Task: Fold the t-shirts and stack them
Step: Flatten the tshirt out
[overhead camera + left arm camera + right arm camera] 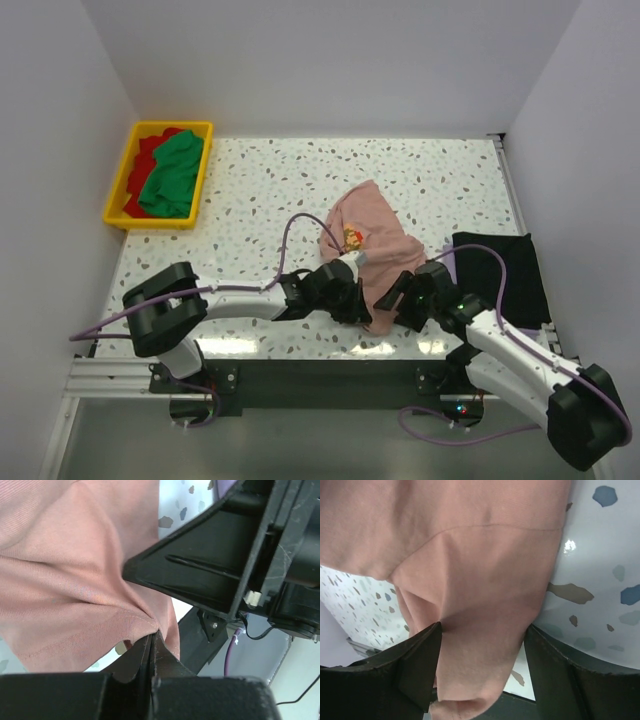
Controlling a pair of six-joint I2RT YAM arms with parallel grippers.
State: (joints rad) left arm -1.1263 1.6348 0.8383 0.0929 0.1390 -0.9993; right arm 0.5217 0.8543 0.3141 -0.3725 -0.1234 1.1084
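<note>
The dusty-pink t-shirt (pixel 370 240) lies bunched near the table's front middle, its small chest print facing up. My left gripper (pixel 352 303) is shut on a hemmed edge of it (pixel 90 595), the cloth pinched between the closed jaws. My right gripper (pixel 400 296) is open, its fingers (pixel 420 665) straddling a fold of the pink shirt (pixel 480 580). A black t-shirt (pixel 500 275) lies flat at the right edge, with a lavender strip showing beside it. Green (pixel 172 172) and red (pixel 145 160) shirts sit in the yellow bin.
The yellow bin (pixel 118 190) stands at the back left corner. White walls enclose the speckled table (pixel 270 190). The table's front edge lies just below both grippers. The right arm (pixel 235 555) shows close in the left wrist view.
</note>
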